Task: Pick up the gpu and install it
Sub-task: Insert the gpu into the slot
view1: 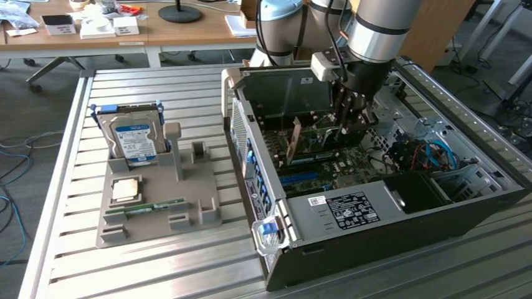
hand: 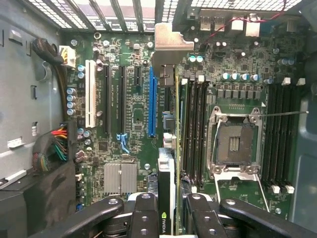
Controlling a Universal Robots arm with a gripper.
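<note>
— Jaws, item one: two black fingers (hand: 146,218), set part-way apart and clamped on the flat faces of the gpu (hand: 166,178). Nothing else is in the grip.

— Gpu, description and place?

— Dark card, seen edge-on. Green maker's logo by the fingers, metal bracket (hand: 171,42) at the far end. Held upright inside the case (view1: 465,212), over the motherboard (hand: 131,129). It runs parallel to the blue slot (hand: 152,99) and appears just beside it in the wrist view. Whether its connector touches any slot, I cannot tell.

— Other stock?

— Arm (view1: 374,31), reaching down into the case. Cpu socket (hand: 235,144), bare, further along the board. On the worktop (view1: 166,274), at the exterior view's left: grey holder (view1: 204,215), with a hard drive (view1: 136,140) standing in it and a memory stick (view1: 154,207) lying flat.

— Step in hand?

— Judged: pick-up done, install under way. The card looks poised over the board rather than seated, going by how high the jaws hang in the exterior view.

— Requirements for seating?

— Card edge square over its slot along the full length. Bracket lined up with the rear opening of the case. A straight press with no tilt, since a skewed card would likely jam or ride on the slot wall.
</note>
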